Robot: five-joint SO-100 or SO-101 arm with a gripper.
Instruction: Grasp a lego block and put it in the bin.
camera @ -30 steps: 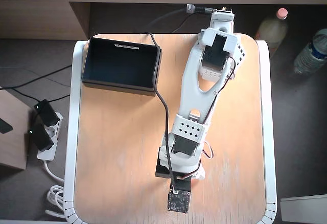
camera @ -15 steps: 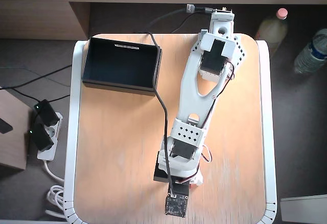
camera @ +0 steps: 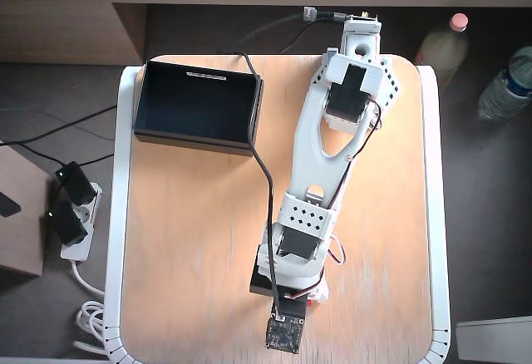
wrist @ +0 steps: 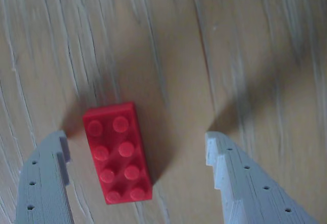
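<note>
Between the spread fingers of the end effector [wrist: 135,155], the lego block [wrist: 117,152] lies flat on the wooden tabletop [wrist: 245,55], nearer the left finger in the wrist view, untouched. Overhead, the bin [camera: 198,105] sits at the far-left corner.

A pale wooden table [camera: 191,239] stands on dark floor [camera: 490,214].

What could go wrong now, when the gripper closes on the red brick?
The lego block lies off-centre between the open fingers of the gripper, close to the left finger in the wrist view, and slightly rotated. Closing may push or twist it instead of clamping it. The bin is far across the table, so a weak grip could drop it on the way.
</note>
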